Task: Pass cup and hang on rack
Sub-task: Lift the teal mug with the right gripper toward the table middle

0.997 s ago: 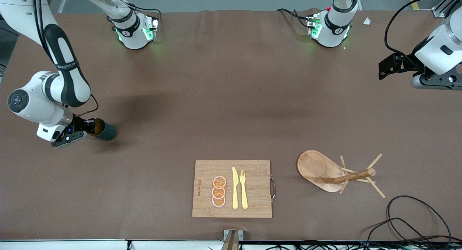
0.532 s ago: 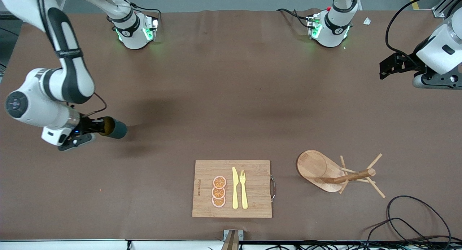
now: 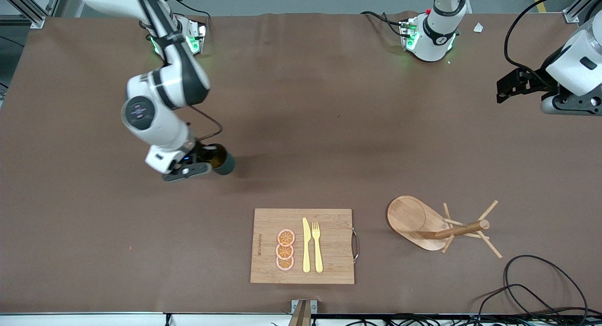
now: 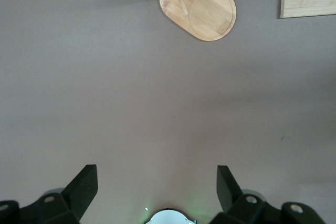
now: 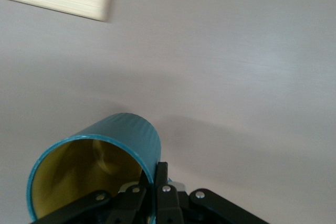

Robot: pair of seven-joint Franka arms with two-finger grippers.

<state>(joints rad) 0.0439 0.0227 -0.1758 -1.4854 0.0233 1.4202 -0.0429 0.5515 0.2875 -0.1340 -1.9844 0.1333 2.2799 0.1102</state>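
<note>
The dark teal cup (image 3: 223,162) hangs on its side in the air over the bare table toward the right arm's end, its yellow-brown inside (image 5: 86,174) showing in the right wrist view. My right gripper (image 3: 207,159) is shut on the cup's rim, one finger inside the wall and one outside. The wooden rack (image 3: 439,227) stands on its oval base (image 4: 202,9) toward the left arm's end, pegs spread from its post. My left gripper (image 3: 504,86) waits open in the air at the left arm's end of the table, nothing between its fingers (image 4: 81,190).
A wooden cutting board (image 3: 303,246) with a metal handle lies near the front edge, carrying orange slices, a yellow knife and a fork. Black cables (image 3: 531,288) coil at the front corner by the rack.
My right arm has swung the cup from the right arm's end toward the table's middle. The left arm has barely moved.
</note>
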